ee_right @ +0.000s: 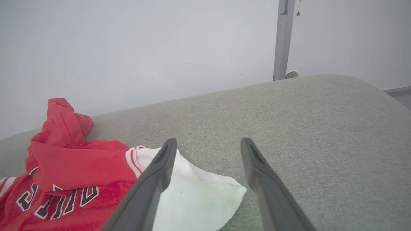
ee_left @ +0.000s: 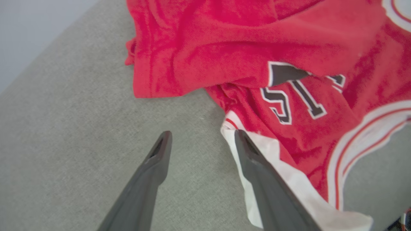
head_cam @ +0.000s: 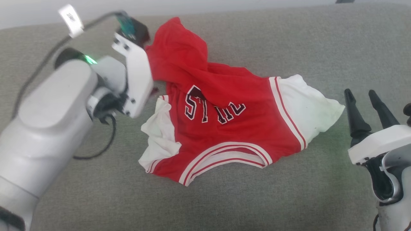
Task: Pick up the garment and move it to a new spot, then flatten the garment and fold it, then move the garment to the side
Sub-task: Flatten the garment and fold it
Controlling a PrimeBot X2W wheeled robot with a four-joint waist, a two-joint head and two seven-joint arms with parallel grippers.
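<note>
Red garment point(head_cam: 224, 128) lies crumpled on grey upholstery point(head_cam: 257, 199); left hand point(ee_left: 202, 133) and right hand point(ee_right: 208, 140) gape empty.

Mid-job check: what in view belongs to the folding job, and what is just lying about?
Belongs to the job:
- garment, crumpled, lettering up
- left end effector, open beside it
- right end effector, open, off to its other side

Just there:
- grey cushion underneath
- pale wall
- metal post
</note>
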